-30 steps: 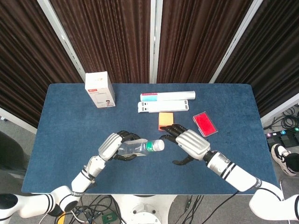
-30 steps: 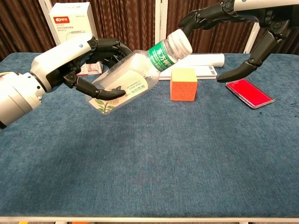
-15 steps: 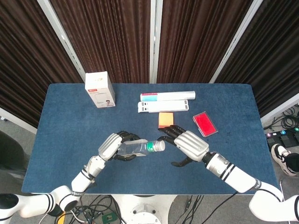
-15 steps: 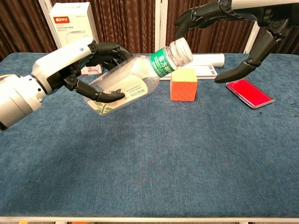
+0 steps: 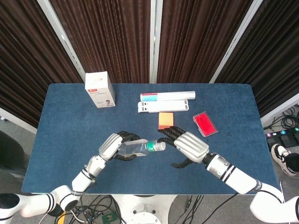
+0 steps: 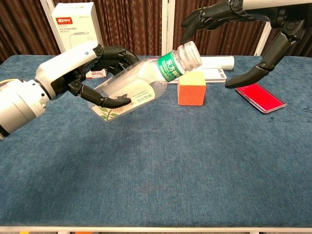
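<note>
Bottle [image 6: 139,85] grasping is done: the left robot hand [image 5: 113,146] wraps the clear body and holds it off the tabletop [image 6: 161,165], tilted, with the neck pointing toward about two o'clock in the chest view. Its white cap [image 6: 188,51] looks to be on, green label band just below it. The right robot hand [image 5: 187,145] is released, fingers spread and curved, poised at the cap end from three o'clock in the head view; its fingertips [image 6: 191,21] hang just above the cap, and I cannot tell whether any of them touches it. By my judgement, the pick-up is complete and the cap work is not yet begun: closing on the cap and turning it remain. Behind the bottle, at twelve o'clock, an orange block [image 6: 190,87] stands apart from both hands.
</note>
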{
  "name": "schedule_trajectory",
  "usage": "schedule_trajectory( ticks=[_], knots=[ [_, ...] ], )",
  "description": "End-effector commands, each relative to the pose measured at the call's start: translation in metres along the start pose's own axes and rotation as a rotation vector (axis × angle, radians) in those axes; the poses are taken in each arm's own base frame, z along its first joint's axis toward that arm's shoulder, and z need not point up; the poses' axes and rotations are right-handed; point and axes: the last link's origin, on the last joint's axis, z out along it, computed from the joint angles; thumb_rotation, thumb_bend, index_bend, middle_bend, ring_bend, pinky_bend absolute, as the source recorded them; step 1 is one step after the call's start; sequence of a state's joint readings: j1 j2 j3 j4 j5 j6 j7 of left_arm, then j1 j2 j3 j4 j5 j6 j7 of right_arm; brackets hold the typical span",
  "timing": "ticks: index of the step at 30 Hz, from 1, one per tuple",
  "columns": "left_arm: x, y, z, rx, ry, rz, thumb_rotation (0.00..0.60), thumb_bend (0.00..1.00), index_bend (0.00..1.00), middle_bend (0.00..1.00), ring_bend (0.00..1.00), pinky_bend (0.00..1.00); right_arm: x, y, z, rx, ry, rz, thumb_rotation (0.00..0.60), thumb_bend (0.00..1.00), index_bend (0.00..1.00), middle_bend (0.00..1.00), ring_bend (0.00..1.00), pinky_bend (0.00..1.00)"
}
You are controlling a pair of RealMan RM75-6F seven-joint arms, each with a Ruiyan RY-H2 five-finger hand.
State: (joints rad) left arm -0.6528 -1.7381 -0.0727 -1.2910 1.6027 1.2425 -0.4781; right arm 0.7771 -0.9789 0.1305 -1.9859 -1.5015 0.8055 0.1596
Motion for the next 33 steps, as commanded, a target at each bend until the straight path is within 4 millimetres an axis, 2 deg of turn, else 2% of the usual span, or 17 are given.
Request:
schedule_trajectory(
  ticks=[1, 8, 20, 33],
  knots=[
    [0.000, 0.000, 0.000, -0.001, -0.002, 0.002, 0.600, 0.43, 0.47, 0.49, 0.41, 0.32, 0.000, 0.000, 0.000, 0.000, 0.000, -0.001, 0.571, 0.10, 0.21, 0.01, 0.00, 0.00],
    [0.000, -0.001, 0.001, 0.001, -0.001, -0.001, 0.600, 0.43, 0.47, 0.49, 0.41, 0.32, 0.001, -0.002, 0.000, 0.007, 0.009, 0.001, 0.570, 0.10, 0.21, 0.01, 0.00, 0.00],
    [0.002, 0.004, 0.000, -0.017, 0.004, 0.000, 0.600, 0.43, 0.47, 0.49, 0.41, 0.32, 0.000, 0.009, 0.000, -0.043, 0.010, 0.016, 0.570, 0.10, 0.21, 0.01, 0.00, 0.00],
    [0.000, 0.002, 0.001, -0.009, -0.003, 0.001, 0.600, 0.43, 0.47, 0.49, 0.41, 0.32, 0.000, 0.004, -0.002, -0.028, 0.010, 0.007, 0.569, 0.10, 0.21, 0.01, 0.00, 0.00]
  ],
)
